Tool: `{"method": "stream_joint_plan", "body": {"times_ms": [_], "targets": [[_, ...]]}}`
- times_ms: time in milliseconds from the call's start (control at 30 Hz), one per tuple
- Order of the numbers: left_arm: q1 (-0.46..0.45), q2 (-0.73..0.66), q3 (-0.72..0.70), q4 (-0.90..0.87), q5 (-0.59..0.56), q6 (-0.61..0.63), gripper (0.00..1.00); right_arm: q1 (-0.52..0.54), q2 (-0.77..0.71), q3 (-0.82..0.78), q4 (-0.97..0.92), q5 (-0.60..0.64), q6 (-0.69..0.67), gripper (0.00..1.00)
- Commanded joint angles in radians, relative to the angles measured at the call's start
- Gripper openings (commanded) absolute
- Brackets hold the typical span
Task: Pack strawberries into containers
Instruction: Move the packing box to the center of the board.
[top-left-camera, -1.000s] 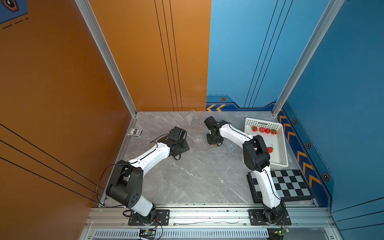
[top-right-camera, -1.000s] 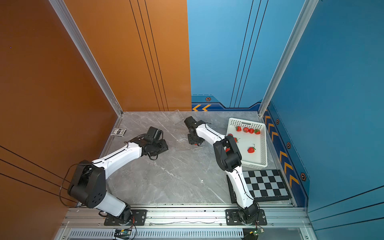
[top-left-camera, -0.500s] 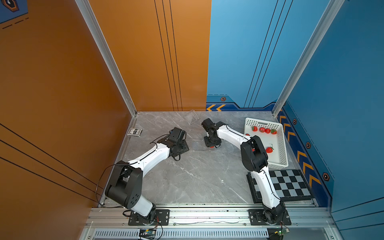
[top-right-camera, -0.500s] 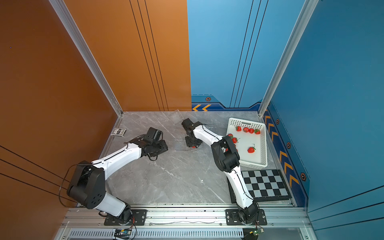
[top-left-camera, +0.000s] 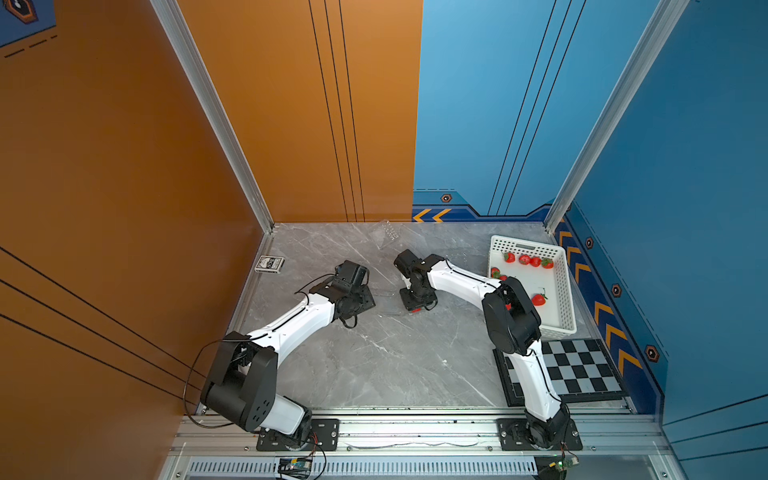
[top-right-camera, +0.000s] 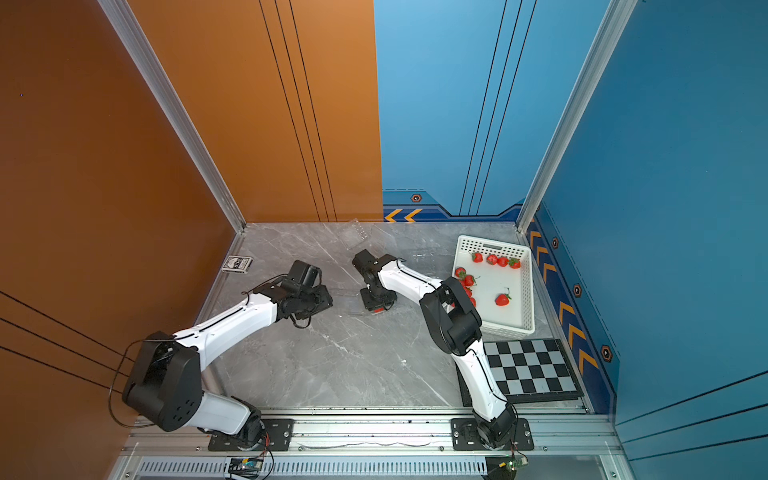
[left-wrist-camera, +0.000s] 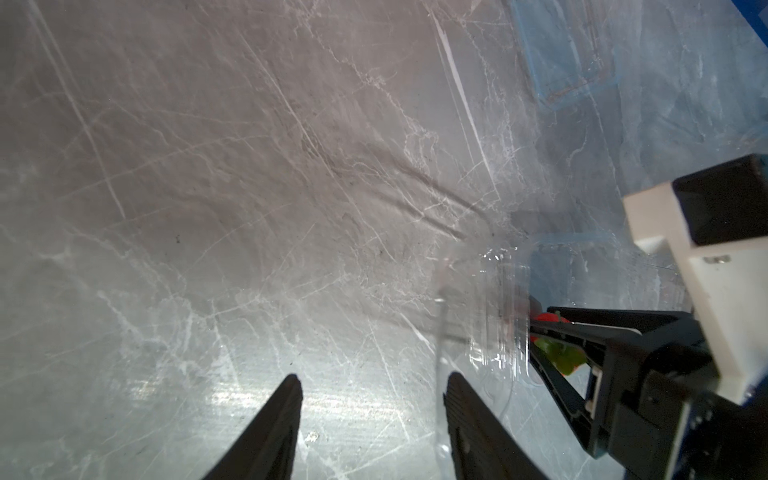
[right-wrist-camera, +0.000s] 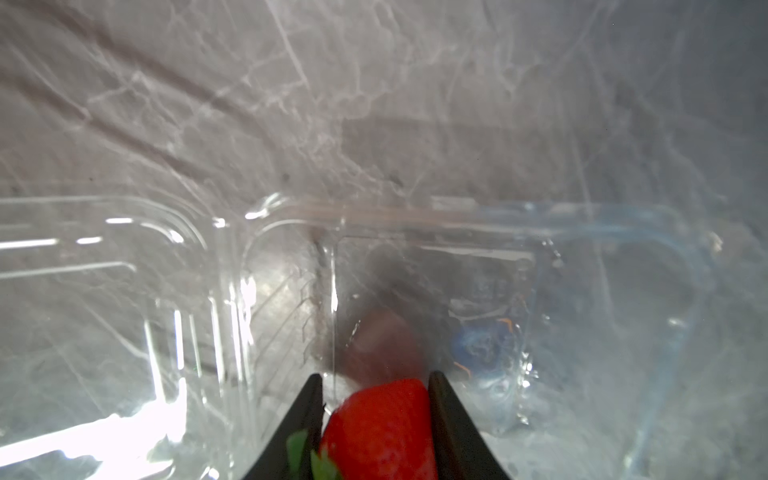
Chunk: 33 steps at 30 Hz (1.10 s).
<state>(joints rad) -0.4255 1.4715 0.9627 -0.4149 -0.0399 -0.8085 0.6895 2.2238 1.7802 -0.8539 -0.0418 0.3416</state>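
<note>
My right gripper is shut on a red strawberry with a green cap. It hangs just above the open base of a clear clamshell container, whose lid lies flat beside it. In both top views this gripper points down at the table's middle. My left gripper is open at the container's other side, one finger beside its clear edge. Several strawberries lie in the white basket.
A second clear container sits near the back wall, and another shows in the left wrist view. A card deck lies at the back left. A checkerboard lies at the front right, beside the basket.
My right gripper has carried the strawberry left and toward the front, down over the open container. The left arm has barely moved.
</note>
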Motion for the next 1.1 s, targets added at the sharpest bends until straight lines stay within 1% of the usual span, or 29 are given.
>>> {"method": "stream_joint_plan", "body": {"times_ms": [0,167,200,367,533,700,800,867,967,1067], "targets": [[0.0,-0.033,-0.015,-0.015,-0.01,-0.006,0.58,-0.012,-0.066,-0.019,-0.006,0.022,0.013,0.48],[0.0,-0.042,-0.016,-0.015,-0.017,-0.009,0.59,-0.028,-0.104,-0.012,0.01,0.043,-0.015,0.6],[0.0,-0.041,-0.015,-0.018,-0.017,-0.01,0.59,-0.032,-0.104,-0.007,0.01,0.042,-0.015,0.6],[-0.005,-0.057,-0.021,-0.025,-0.033,-0.017,0.59,-0.047,-0.11,0.01,0.013,0.041,-0.033,0.61],[-0.011,-0.076,-0.007,-0.057,-0.065,-0.014,0.59,-0.064,-0.142,0.057,0.024,0.072,-0.053,0.62],[-0.034,-0.117,0.013,-0.09,-0.111,-0.014,0.59,-0.117,-0.283,0.022,0.068,0.088,-0.065,0.62],[-0.061,-0.137,0.043,-0.129,-0.147,-0.017,0.59,-0.172,-0.407,-0.097,0.121,0.079,-0.07,0.62],[-0.086,-0.138,0.061,-0.151,-0.168,-0.034,0.57,-0.224,-0.484,-0.167,0.145,0.076,-0.066,0.63],[-0.166,-0.1,0.142,-0.15,-0.177,-0.049,0.58,-0.334,-0.586,-0.286,0.177,0.056,-0.055,0.64],[-0.274,0.0,0.26,-0.149,-0.192,-0.033,0.6,-0.49,-0.637,-0.397,0.205,-0.014,-0.044,0.66]]}}
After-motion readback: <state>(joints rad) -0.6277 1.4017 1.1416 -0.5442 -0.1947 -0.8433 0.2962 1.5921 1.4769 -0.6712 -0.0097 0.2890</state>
